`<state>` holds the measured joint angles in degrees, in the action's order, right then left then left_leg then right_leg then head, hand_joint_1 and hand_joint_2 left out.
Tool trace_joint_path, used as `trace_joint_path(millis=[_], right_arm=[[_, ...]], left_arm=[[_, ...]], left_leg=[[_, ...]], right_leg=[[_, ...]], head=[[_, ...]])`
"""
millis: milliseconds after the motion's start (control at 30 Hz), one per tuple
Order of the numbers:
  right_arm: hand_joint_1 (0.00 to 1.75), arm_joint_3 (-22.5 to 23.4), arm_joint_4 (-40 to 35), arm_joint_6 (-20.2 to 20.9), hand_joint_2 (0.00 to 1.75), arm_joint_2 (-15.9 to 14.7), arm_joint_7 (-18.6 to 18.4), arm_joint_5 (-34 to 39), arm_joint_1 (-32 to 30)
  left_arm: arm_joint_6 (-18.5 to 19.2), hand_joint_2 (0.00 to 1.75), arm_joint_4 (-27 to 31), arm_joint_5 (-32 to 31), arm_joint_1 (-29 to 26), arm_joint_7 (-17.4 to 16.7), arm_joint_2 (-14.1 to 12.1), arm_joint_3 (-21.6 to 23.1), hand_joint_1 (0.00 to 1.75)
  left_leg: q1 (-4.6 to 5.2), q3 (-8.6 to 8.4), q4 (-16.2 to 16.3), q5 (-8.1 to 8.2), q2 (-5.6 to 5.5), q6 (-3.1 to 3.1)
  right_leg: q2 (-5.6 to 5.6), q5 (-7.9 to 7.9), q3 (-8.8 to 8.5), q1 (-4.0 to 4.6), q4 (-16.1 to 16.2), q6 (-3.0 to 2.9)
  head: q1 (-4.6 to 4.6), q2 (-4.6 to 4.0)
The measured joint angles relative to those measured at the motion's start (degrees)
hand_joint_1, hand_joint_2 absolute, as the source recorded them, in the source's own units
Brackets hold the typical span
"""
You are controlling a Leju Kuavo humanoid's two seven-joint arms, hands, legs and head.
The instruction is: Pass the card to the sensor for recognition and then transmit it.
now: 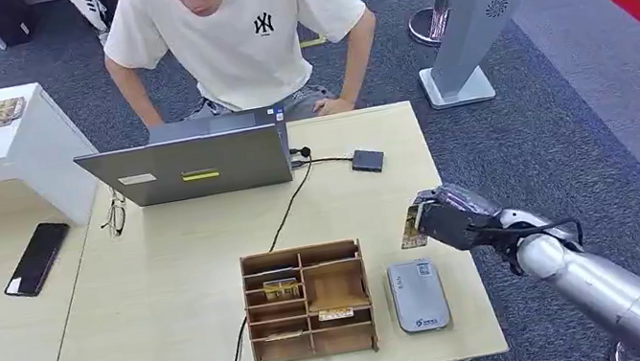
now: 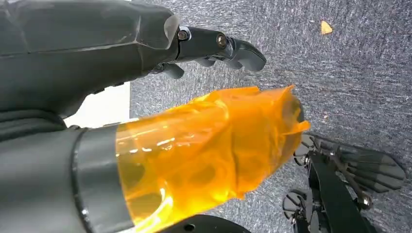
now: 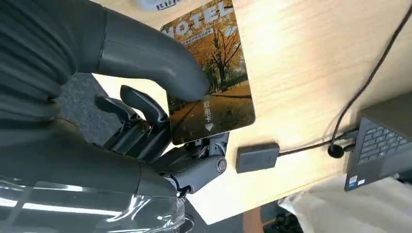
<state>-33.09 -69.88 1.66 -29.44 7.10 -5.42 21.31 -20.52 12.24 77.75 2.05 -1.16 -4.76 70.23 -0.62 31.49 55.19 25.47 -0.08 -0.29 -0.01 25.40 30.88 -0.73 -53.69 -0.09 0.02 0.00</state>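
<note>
The card (image 3: 211,73) is a flat rectangle printed with an autumn scene of orange trees, white lettering along one end and a small arrow near the other. It is pinched in the right robot hand (image 1: 446,215), raised above the desk (image 1: 169,292) near its edge. Just beside the wooden organizer (image 1: 308,301) lies the sensor (image 1: 417,295), a flat grey rounded reader, face up.

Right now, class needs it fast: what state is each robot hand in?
Left robot hand: holds nothing; open.
Right robot hand: pinching the card.
</note>
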Motion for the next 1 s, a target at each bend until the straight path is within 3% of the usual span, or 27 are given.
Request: trace_joint_path(millis=[300,1000], right_arm=[[1.75,-3.45,-1.95,1.55,1.75,-1.86,-2.71,2.43,-0.98],[1.75,-6.58,-2.38,1.46,1.75,-1.86,-4.55,3.13,-3.19]], left_arm=[[-0.13,0.00,0.00,0.31,-0.03,0.00,0.00,-0.35,0.00],[0.02,0.00,0.00,0.52,-0.02,-0.15,0.00,-0.37,0.00]], left_leg=[[0.00,0.00,0.00,0.00,0.00,0.00],[0.00,-0.01,0.00,0.00,0.01,0.00]], right_leg=[[0.00,0.00,0.00,0.00,0.00,0.00],[0.01,0.00,0.00,0.00,0.00,0.00]], head=[[0.00,0.00],[-0.02,0.00]])
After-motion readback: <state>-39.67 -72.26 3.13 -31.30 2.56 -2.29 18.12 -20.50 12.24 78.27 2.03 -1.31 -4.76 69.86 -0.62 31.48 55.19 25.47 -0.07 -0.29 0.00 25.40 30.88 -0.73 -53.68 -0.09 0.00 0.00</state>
